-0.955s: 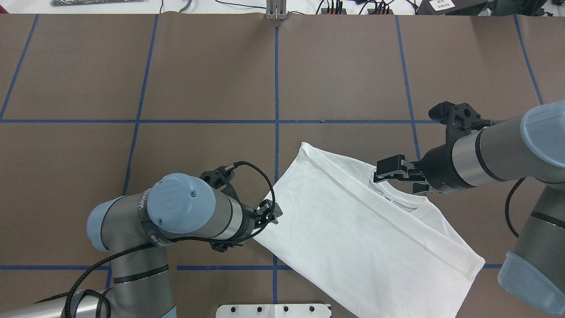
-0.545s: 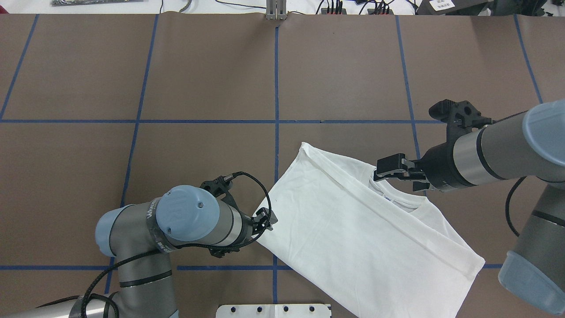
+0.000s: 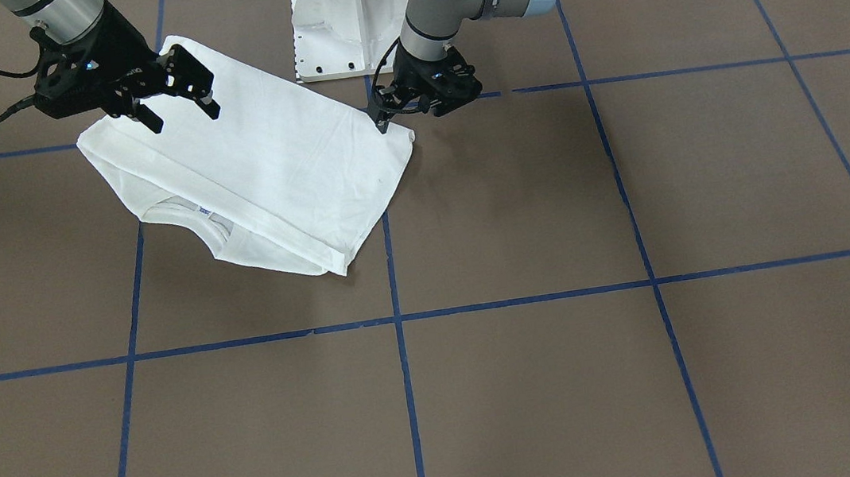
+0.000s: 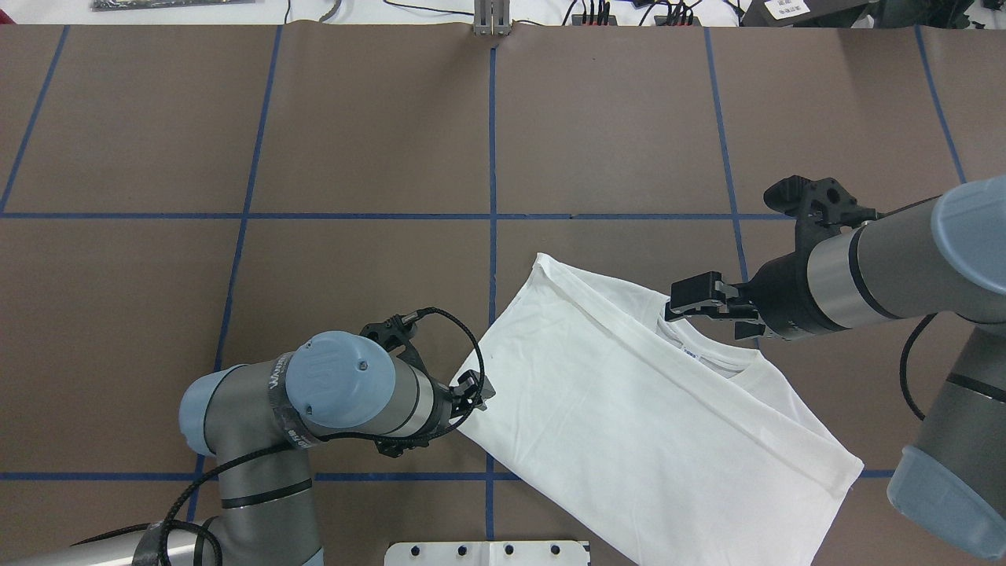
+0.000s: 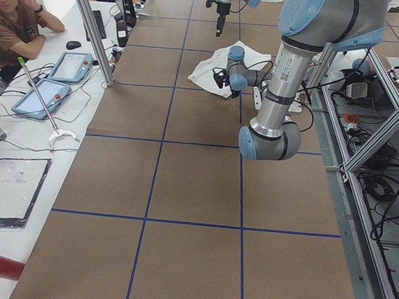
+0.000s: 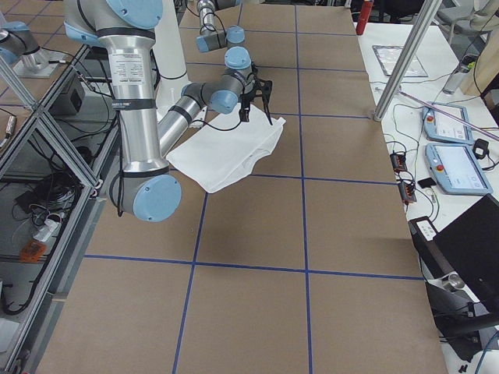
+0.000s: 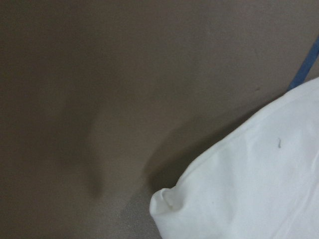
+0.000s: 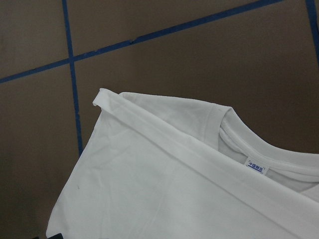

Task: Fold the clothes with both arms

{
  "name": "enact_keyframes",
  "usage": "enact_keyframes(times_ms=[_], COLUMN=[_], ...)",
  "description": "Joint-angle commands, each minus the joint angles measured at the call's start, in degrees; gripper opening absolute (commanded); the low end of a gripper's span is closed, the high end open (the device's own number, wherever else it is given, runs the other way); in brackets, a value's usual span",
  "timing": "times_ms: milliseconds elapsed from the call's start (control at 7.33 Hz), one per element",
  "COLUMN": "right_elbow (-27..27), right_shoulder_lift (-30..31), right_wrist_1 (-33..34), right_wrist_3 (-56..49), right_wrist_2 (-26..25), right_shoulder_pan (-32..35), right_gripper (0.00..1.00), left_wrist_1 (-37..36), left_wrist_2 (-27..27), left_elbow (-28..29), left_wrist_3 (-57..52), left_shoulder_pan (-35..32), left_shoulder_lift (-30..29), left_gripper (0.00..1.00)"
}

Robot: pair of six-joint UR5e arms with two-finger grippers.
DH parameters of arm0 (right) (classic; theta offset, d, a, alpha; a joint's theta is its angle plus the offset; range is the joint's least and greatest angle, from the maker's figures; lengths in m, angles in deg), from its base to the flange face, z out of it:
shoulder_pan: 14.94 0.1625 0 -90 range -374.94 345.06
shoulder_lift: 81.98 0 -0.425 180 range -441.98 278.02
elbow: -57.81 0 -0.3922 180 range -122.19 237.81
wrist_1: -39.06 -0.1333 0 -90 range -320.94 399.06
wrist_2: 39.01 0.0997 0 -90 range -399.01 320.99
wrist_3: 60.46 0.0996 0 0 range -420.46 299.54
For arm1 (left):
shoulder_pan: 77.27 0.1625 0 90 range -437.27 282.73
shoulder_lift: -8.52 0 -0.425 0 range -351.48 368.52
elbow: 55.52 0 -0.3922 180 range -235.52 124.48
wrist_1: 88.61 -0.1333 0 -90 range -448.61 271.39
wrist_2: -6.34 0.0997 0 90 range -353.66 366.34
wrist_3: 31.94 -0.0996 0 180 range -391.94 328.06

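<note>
Front-facing: the shirt (image 3: 257, 169) lies part-folded on the table (image 3: 629, 207), robot's side. The right gripper (image 3: 185, 120) hovers above it, fingers spread and empty, likely lining up the next grab. Overhead: the left gripper (image 4: 475, 389) sits at the shirt's corner, probably to pinch it; can't tell whether it's closed.

Open room is stretching across the far and left squares of the brown table top with blue tape lines (image 4: 377, 118). The folded white cotton shirt (image 4: 629, 424) is covering the near right part. The black left gripper (image 4: 477, 391) is crowding its left corner, the black right gripper (image 4: 673, 306) is hovering over its collar, and the white flared metal pedestal (image 4: 487, 553) is blocking the near edge.
</note>
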Motion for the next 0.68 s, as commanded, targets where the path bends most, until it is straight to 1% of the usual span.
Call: enact_keyframes(times_ms=[0,136,409,545], right_elbow=[0.09,0.0,0.09,0.09], right_shoulder_lift=[0.0,0.0,0.0,-0.26], right_wrist_1=[0.0,0.0,0.0,0.0], right_wrist_3=[0.0,0.0,0.0,0.0], right_wrist_2=[0.12,0.12,0.12,0.03], right_shoulder_pan=[0.4,0.4,0.4,0.31], right_gripper=[1.0,1.0,1.0,1.0], left_wrist_1=[0.91,3.18,4.0,4.0], left_wrist_2=[0.0,0.09,1.05,1.14], left_elbow=[1.36,3.2,4.18,4.18], left_wrist_3=[0.0,-0.09,-0.09,-0.18], left_shoulder_pan=[-0.07,-0.33,-0.51,-0.6], left_shoulder_lift=[-0.7,-0.7,-0.7,-0.7], left_gripper=[0.83,0.82,0.73,0.58])
